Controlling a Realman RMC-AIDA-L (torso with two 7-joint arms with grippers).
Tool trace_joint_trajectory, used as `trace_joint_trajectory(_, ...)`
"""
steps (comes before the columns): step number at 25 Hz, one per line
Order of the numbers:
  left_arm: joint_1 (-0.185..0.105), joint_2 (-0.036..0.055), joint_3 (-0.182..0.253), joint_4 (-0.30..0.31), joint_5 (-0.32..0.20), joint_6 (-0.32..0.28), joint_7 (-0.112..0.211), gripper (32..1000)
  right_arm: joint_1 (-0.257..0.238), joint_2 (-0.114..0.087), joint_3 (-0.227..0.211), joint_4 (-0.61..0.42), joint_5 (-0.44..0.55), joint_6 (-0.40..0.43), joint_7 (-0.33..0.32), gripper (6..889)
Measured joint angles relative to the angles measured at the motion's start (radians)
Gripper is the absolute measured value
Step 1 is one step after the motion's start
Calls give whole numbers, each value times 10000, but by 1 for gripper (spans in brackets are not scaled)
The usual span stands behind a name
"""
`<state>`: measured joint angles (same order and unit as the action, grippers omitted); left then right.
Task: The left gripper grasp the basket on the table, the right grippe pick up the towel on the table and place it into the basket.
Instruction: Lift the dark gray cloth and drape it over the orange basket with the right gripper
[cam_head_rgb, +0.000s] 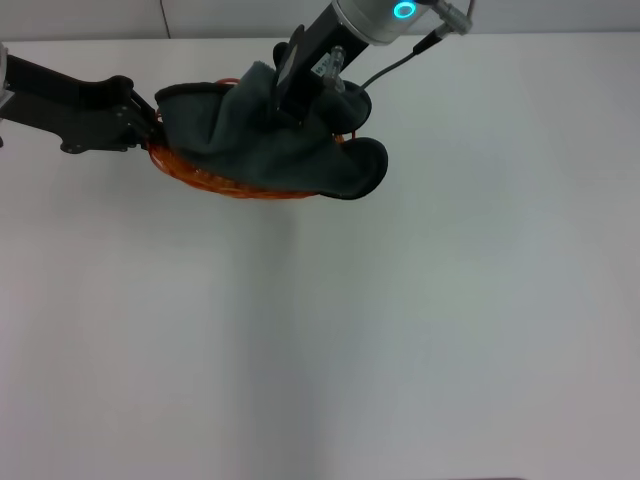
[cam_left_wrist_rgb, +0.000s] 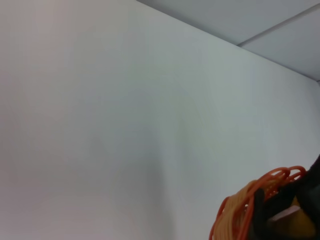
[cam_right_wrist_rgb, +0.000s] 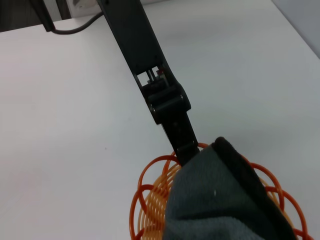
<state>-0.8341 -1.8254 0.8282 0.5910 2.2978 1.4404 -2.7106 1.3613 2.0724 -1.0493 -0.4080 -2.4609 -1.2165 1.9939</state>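
Observation:
The orange wire basket (cam_head_rgb: 200, 180) is held above the white table (cam_head_rgb: 420, 320) at the far left. My left gripper (cam_head_rgb: 150, 128) reaches in from the left and is shut on the basket's left rim. The right wrist view shows that same left gripper (cam_right_wrist_rgb: 184, 147) pinching the rim of the basket (cam_right_wrist_rgb: 150, 200). The dark grey towel (cam_head_rgb: 280, 150) lies over the basket, and one end hangs over the right rim. My right gripper (cam_head_rgb: 290, 95) is just above the basket, shut on a raised fold of the towel (cam_right_wrist_rgb: 220, 200). A piece of the basket (cam_left_wrist_rgb: 240, 210) shows in the left wrist view.
A thin black cable (cam_head_rgb: 395, 62) runs from the right wrist down toward the basket. Bare tabletop stretches in front of and to the right of the basket. The table's far edge (cam_head_rgb: 500, 36) lies just behind the arms.

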Motion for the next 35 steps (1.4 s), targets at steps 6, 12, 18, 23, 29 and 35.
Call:
trace_joint_trajectory(6, -3, 0, 1, 0, 0, 1, 0, 99, -3, 0, -220, 1, 7, 1, 101, 50)
trace_joint_trajectory(12, -4, 0, 0, 0, 0, 0, 0, 99, -6, 0, -229, 1, 46, 4, 125, 67)
trace_joint_trajectory(18, -4, -1, 0, -4, 0, 0, 0, 99, -7, 1, -230, 1, 62, 17, 147, 100)
trace_joint_trajectory(23, -4, 0, 0, -4, 1, -1, 1, 98, -7, 0, -230, 0, 66, 116, 268, 128)
trace_joint_trajectory(29, -4, 0, -8, -4, 1, -16, 11, 99, -7, 1, -230, 0, 74, 111, 214, 161)
trace_joint_trajectory(35, -4, 0, 2, -5, 1, -16, 16, 98, -6, 1, -223, -10, 89, 35, 71, 194)
